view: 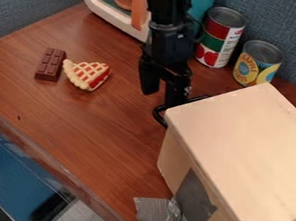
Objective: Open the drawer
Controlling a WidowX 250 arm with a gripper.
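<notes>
At the left of the wood-grain table (106,143), a toy chocolate bar (50,64) lies beside a lattice-topped toy pie slice (86,75); neither has a part in the job. Right of them, the black gripper (161,100) hangs with its two fingers parted and nothing held between them. Its right-hand finger, as seen by the camera, is close to a black loop (157,114) at the near-left corner of the pale wooden cabinet's (243,153) far side. That loop is probably the drawer's pull, though whether finger and loop touch cannot be told.

The cabinet, at the right of the table, should house the drawer. No pulled-out drawer can be made out, and the side where it would slide out seems turned from the camera, so the opening looks undone or barely begun. The approach appears mostly made. What is left is to hook or grip the loop, then draw it away from the cabinet until the drawer is plainly out. A crumpled silver flap (165,219) juts from the cabinet's near-left side.
</notes>
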